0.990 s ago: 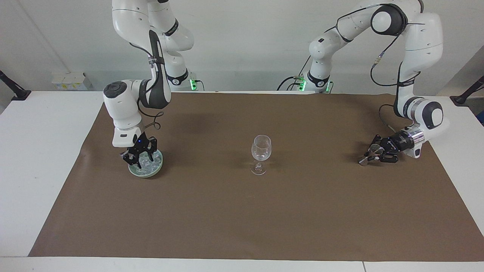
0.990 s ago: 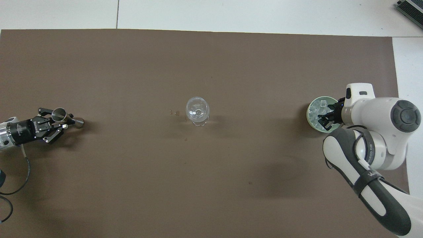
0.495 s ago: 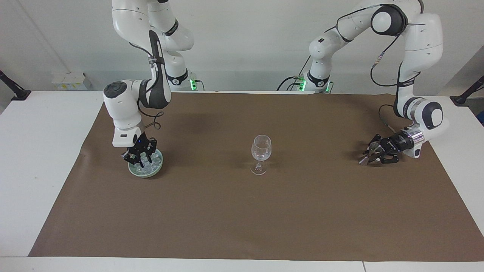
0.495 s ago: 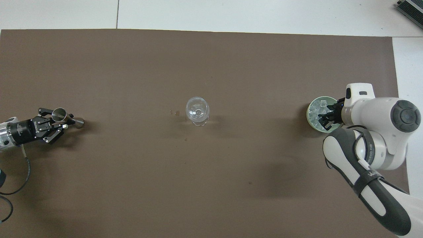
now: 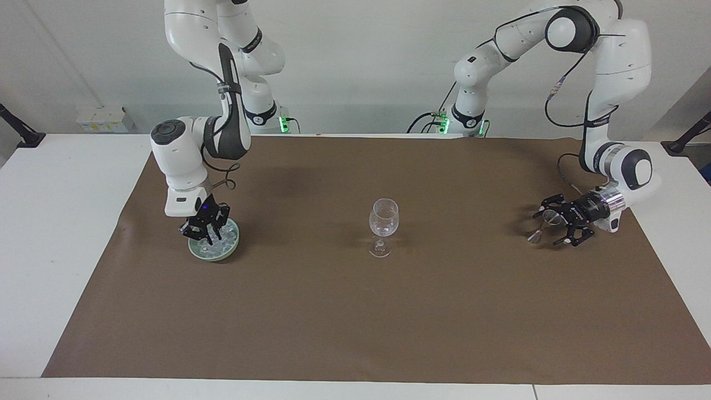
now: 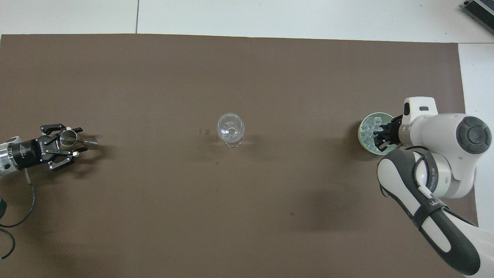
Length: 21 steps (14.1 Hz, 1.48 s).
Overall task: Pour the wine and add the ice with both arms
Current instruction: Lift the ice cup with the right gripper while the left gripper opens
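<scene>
A clear wine glass [image 5: 384,218] stands upright in the middle of the brown mat and also shows in the overhead view [image 6: 230,129]. My right gripper [image 5: 206,238] reaches down into a pale green bowl [image 5: 229,248] that holds several chunks of ice [image 5: 219,244]. From overhead the right gripper [image 6: 377,138] covers part of the bowl [image 6: 362,133] and its ice [image 6: 370,127]. My left gripper [image 5: 550,226] is open, low over the mat, its jaws apart on either side of a small metal jigger [image 5: 549,216]. The overhead view shows the left gripper [image 6: 78,141] and the jigger [image 6: 69,138] too.
The brown mat [image 5: 355,311] covers most of the white table. A few small spots [image 6: 204,131] lie on the mat beside the glass, toward the left arm's end. A cable loops from the left wrist [image 6: 15,216].
My left gripper has opened around the jigger. My right gripper has closed further in the bowl of ice.
</scene>
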Each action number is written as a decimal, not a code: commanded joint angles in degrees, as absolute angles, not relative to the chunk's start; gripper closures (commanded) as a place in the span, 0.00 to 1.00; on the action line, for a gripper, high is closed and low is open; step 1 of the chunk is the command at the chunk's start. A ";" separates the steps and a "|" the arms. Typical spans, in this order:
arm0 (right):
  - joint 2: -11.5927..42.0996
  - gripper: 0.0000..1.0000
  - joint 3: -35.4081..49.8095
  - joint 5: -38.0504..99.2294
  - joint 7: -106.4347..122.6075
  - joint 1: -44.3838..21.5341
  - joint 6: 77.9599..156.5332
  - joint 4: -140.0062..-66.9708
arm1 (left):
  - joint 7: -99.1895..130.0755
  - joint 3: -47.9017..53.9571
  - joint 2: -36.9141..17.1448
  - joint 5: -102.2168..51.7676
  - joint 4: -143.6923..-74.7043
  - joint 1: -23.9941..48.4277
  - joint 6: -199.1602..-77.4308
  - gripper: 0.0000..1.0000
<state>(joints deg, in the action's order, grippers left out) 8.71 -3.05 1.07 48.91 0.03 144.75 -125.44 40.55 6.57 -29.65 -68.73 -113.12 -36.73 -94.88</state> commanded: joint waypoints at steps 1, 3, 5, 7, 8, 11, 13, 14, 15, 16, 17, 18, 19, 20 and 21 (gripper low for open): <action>7.04 0.88 -2.73 1.58 46.51 0.44 138.89 -122.88 | 41.84 6.94 -30.85 -66.97 -111.09 -37.79 -92.90 0.00; 6.07 0.96 -2.64 1.58 43.00 0.44 134.93 -120.51 | 41.92 6.94 -30.67 -66.89 -111.01 -37.79 -92.03 0.00; 4.58 1.00 -2.29 1.58 37.12 0.35 133.07 -119.53 | 42.10 6.94 -30.50 -66.10 -110.74 -38.06 -91.23 0.00; 2.73 1.00 -1.93 1.58 29.74 0.35 131.93 -118.92 | 42.89 6.86 -30.15 -65.66 -110.48 -38.14 -90.62 0.00; 2.38 1.00 -1.59 1.67 27.10 0.35 130.71 -117.52 | 43.33 6.86 -30.06 -65.31 -110.13 -38.58 -90.27 0.00; 1.41 1.00 0.17 1.67 17.00 0.44 123.68 -112.16 | 44.03 6.86 -29.80 -64.42 -109.08 -39.11 -89.65 0.00; 0.70 1.00 1.92 1.67 10.14 0.53 120.16 -109.00 | 44.12 6.59 -29.62 -62.42 -107.76 -39.81 -89.47 0.00; 0.53 1.00 3.15 1.67 7.15 0.53 118.41 -107.33 | 44.12 6.59 -29.18 -61.79 -107.14 -39.81 -89.39 0.00; 0.53 1.00 4.38 1.67 3.55 0.53 117.17 -105.92 | 44.12 6.59 -28.74 -60.83 -106.36 -39.81 -89.38 0.00; 0.53 1.00 6.05 1.67 -0.57 0.53 116.55 -104.69 | 44.12 6.59 -27.96 -59.25 -105.56 -39.90 -89.56 0.00; 0.70 1.00 7.98 2.02 -4.70 0.53 116.28 -103.72 | 44.12 6.59 -26.82 -58.37 -105.03 -39.64 -89.65 0.00; 0.88 1.00 10.17 2.28 -9.27 0.53 116.54 -103.36 | 44.12 6.59 -25.33 -57.49 -104.51 -39.20 -90.00 0.00; 0.88 1.00 12.02 2.37 -13.14 0.53 117.24 -103.27 | 44.12 6.59 -24.09 -56.52 -104.15 -39.03 -90.26 0.00; 1.05 1.00 13.43 2.46 -16.75 0.53 117.77 -103.10 | 44.21 6.68 -22.43 -55.21 -103.37 -38.41 -90.44 0.00; 1.14 1.00 15.19 2.72 -19.83 0.53 119.08 -103.10 | 44.21 6.68 -21.19 -53.80 -102.32 -37.45 -90.61 0.00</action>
